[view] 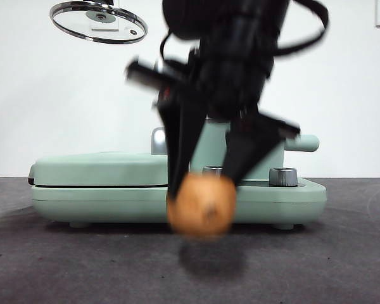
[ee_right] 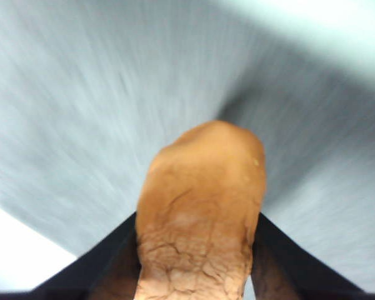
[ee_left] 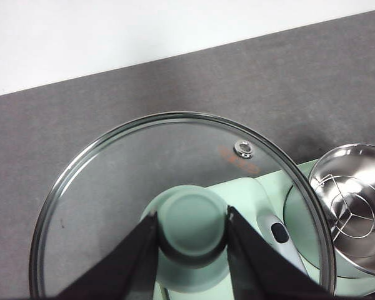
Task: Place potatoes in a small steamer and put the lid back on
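Observation:
My right gripper [view: 202, 187] is shut on the orange-brown potato [view: 201, 206], which hangs a little above the dark table in front of the appliance and casts a shadow below. The right wrist view shows the potato [ee_right: 200, 212] large between the two black jaws of the right gripper [ee_right: 194, 265], with a blurred background. High at the upper left, the glass lid [view: 99, 22] is held in the air. My left gripper [ee_left: 192, 217] is shut on the lid's mint green knob [ee_left: 192, 219]. The small steamer [ee_left: 362, 162] stands open with a steel rack inside. In the front view the arm mostly hides the steamer [view: 212, 142].
A mint green appliance base [view: 177, 199] spans the middle of the table. Its flat griddle cover [view: 101, 168] is on the left, and a steel dial [view: 282, 177] sits on the right. The steamer's stubby handle [view: 302, 143] points right. A white wall is behind.

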Controlling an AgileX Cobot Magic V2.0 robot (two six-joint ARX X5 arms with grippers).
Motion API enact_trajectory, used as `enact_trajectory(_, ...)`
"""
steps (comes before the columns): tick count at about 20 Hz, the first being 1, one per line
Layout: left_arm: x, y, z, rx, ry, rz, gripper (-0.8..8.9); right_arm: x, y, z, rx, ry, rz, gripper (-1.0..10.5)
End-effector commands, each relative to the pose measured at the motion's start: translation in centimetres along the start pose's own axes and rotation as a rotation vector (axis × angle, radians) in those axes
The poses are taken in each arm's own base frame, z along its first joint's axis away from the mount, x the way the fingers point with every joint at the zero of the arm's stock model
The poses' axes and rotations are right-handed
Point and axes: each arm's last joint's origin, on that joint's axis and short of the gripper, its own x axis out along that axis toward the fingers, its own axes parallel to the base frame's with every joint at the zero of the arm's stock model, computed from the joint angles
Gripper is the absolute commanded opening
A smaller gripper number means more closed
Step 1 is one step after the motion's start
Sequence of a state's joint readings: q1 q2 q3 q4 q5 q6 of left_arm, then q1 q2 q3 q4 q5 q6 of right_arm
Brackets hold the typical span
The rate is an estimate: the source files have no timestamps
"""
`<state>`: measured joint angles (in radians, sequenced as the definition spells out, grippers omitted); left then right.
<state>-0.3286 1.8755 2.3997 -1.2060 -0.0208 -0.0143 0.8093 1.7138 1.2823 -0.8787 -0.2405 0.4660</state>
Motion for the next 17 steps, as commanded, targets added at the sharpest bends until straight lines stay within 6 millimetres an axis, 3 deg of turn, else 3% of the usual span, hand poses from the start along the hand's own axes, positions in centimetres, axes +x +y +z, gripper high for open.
enact_trajectory(1,-0.8,-0.1,0.5,0.008,-0.048,-0.004,0.08,-3.3,0.2,2.0,-0.046,-0.045,0.004,0.9)
enact_trajectory(5,-0.3,-0.1,0.3,0.009,-0.037,-0.004,0.08,-10.0,-1.1,5.5,-0.066,-0.238,-0.009,0.9)
enact_trajectory(8,-0.3,-0.1,0.3,0.008,-0.039,-0.004,0.08,-13.1,-3.0,8.3,-0.035,-0.344,-0.019,0.9)
enact_trajectory(12,-0.3,-0.1,0.2,0.008,-0.031,-0.004,0.08,-13.8,-5.3,11.6,0.007,-0.378,-0.044,0.9)
enact_trajectory(17,-0.2,-0.1,0.1,0.009,-0.018,-0.004,0.08,-12.6,-7.7,14.5,0.054,-0.374,-0.065,0.9)
